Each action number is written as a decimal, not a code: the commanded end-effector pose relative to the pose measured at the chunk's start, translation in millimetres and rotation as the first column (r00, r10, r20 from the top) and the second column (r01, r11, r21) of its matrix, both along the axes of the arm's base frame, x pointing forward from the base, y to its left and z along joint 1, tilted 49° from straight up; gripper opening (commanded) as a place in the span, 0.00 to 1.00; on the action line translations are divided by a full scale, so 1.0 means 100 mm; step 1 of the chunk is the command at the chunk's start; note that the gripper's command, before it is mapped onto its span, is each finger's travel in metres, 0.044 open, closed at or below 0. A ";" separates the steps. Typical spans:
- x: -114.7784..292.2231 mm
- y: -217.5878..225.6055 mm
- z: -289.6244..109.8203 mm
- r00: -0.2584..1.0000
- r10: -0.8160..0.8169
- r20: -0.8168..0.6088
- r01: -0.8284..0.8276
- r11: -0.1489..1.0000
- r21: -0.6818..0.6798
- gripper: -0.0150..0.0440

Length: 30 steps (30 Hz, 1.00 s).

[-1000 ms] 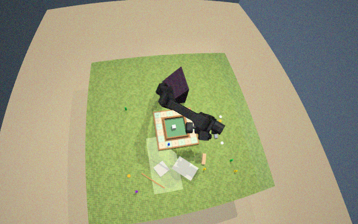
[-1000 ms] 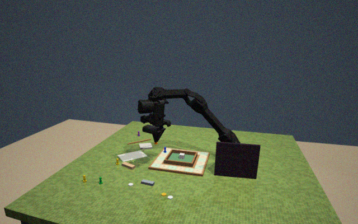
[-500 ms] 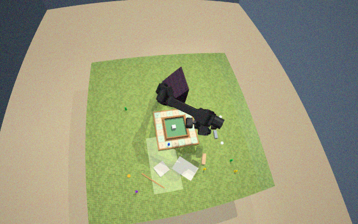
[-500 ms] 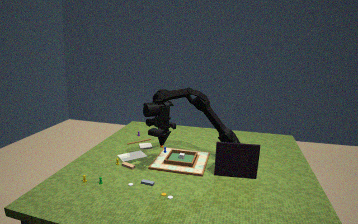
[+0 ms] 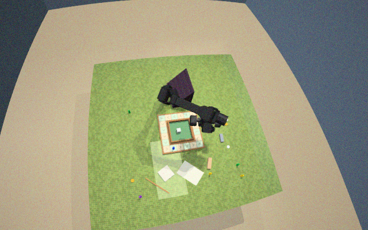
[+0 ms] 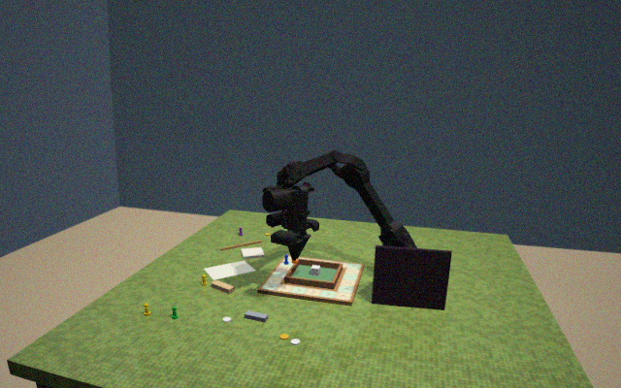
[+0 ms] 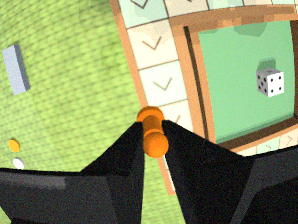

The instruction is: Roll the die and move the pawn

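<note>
My gripper (image 7: 152, 128) (image 6: 296, 254) is shut on the orange pawn (image 7: 153, 137) (image 6: 295, 261), gripping its body below the round head. It holds the pawn at the outer edge of the game board (image 5: 165, 135) (image 6: 306, 294) (image 7: 154, 43), beside the arrow squares on one side of the track. In the top view the arm hides the pawn. The white die (image 5: 178, 130) (image 6: 314, 270) (image 7: 270, 82) lies in the green tray (image 5: 185, 135) (image 6: 327, 275) (image 7: 229, 90) in the middle of the board. A blue pawn (image 5: 173, 148) (image 6: 286, 259) stands on the track near a corner.
A dark box (image 5: 181, 84) (image 6: 411, 276) stands by the arm's base. A grey block (image 5: 221, 137) (image 6: 256, 316) (image 7: 16, 68), white disc (image 5: 228, 146), wooden block (image 5: 209, 163) (image 6: 222, 286), paper sheets (image 5: 190, 172), a stick (image 5: 157, 185) and spare pawns (image 5: 237, 165) lie around the board.
</note>
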<state>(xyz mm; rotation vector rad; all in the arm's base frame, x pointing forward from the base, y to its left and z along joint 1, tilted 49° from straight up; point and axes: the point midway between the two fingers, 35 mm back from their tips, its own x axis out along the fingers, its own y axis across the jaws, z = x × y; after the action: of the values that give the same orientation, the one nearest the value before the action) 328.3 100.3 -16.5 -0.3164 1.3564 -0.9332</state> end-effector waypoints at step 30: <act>-1.04 -0.29 -0.28 0.999 -0.034 -0.012 0.033 0.999 -0.026 0.25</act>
<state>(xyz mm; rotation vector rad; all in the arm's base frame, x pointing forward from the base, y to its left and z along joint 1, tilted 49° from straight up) 229.0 73.4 -42.7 -0.3268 1.3674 -0.9752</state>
